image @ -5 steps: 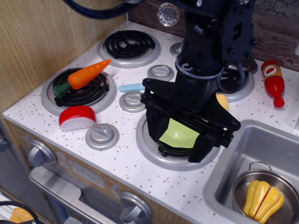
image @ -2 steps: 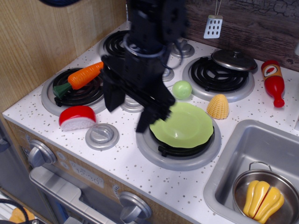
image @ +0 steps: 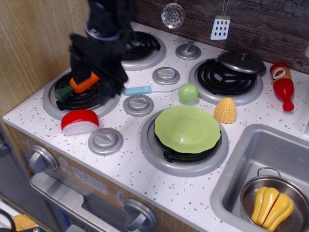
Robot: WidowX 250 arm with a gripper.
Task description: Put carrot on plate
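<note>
The orange carrot (image: pixel 83 83) lies on the front left burner, its dark green stub (image: pixel 62 93) pointing left. My black gripper (image: pixel 94 79) is right over it, blurred by motion, with its jaws apart on either side of the carrot and covering its tip end. The light-green plate (image: pixel 187 128) sits uncovered on the front middle burner, to the right of the gripper.
A red-and-white half-round toy (image: pixel 79 121) lies in front of the carrot's burner. A green ball (image: pixel 188 92) and yellow corn (image: pixel 225 110) sit behind the plate. A blue-handled utensil (image: pixel 137 90), ketchup bottle (image: pixel 282 84), sink (image: pixel 240 159) and the wooden wall (image: pixel 34 43) at left surround the stove.
My gripper has moved left from above the plate to above the carrot on the front left burner. The plate is now fully uncovered. The carrot has not moved.
</note>
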